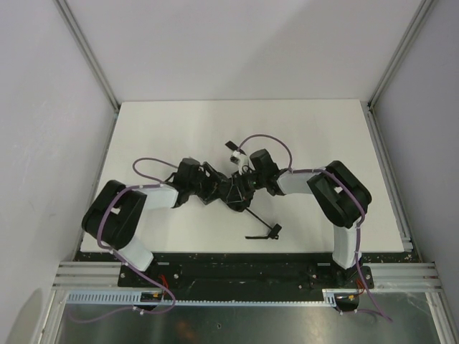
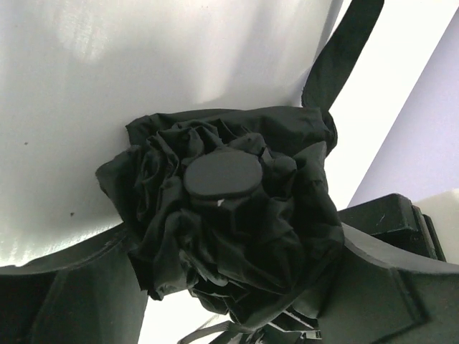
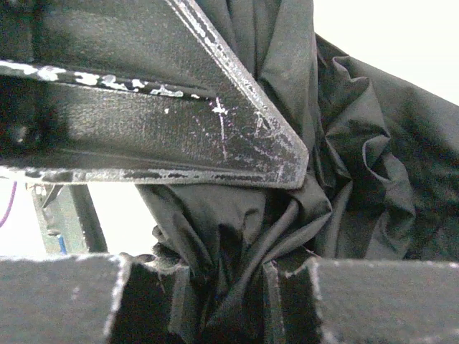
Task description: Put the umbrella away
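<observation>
Where the two arms meet near the middle of the white counter (image 1: 179,122), the umbrella (image 1: 234,192) is between them as a dark, collapsed bundle. The left gripper (image 1: 215,188) comes at it from the left and the right gripper (image 1: 249,183) from the right.

From the bundle a thin rod, apparently the shaft (image 1: 257,218), runs toward the near right. It ends in a small dark crosspiece lying on the counter. At overhead range, black fabric and black gripper parts merge, so the exact contact lines cannot be read from that view.

Left wrist view: the canopy (image 2: 280,244) is crumpled into tight folds around a round black cap (image 2: 222,175), which faces the camera. The fingers (image 2: 72,287) sit on either side of the fabric and are closing, but this gripper is not yet clamped on the umbrella. A flat black strap (image 2: 343,54) rises from the bundle toward the upper right.

Right wrist view: a black gripper part crosses the frame with scuffed, paint-worn edges. Pleated black fabric is pinched between the two fingertips at the bottom of the frame. This gripper is closed on the umbrella's cloth.

Purple cables (image 1: 265,138) loop above both wrists.
</observation>
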You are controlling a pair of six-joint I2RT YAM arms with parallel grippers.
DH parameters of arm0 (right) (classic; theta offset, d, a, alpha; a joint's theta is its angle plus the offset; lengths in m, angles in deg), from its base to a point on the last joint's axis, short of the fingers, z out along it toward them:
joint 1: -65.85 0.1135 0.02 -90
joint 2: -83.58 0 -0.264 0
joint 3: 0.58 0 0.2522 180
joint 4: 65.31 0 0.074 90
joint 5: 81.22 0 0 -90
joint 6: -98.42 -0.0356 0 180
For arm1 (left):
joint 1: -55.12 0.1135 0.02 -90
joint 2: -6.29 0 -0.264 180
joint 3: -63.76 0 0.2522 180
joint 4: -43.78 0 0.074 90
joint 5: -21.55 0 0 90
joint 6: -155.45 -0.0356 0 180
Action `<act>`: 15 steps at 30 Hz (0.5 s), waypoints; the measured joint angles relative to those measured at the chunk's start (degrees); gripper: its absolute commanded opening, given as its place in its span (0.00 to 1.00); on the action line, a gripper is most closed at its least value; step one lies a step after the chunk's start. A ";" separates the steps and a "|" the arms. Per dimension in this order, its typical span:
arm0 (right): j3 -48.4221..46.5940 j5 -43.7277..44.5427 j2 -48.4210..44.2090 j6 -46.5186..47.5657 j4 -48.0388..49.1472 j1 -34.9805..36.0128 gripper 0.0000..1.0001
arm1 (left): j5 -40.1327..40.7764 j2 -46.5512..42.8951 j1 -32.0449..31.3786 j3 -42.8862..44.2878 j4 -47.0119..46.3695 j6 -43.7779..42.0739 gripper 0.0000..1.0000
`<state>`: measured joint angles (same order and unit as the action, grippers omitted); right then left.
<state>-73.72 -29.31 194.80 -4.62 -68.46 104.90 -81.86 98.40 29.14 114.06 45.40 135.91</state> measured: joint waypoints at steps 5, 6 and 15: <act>1.07 -3.50 0.83 -1.60 2.10 -0.98 0.00 | -0.48 1.20 -0.37 -0.13 -1.05 1.55 0.30; 1.14 -3.85 0.87 -1.55 2.08 -1.01 0.00 | -0.50 1.20 -0.37 -0.26 -1.01 1.99 0.24; 1.07 -0.50 -2.38 -0.48 -3.98 0.11 0.75 | -0.46 0.55 -1.11 -1.29 -1.07 2.95 0.00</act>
<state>-72.65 -29.81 192.41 -5.10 -72.43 105.01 -82.32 98.95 28.02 112.77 44.33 138.86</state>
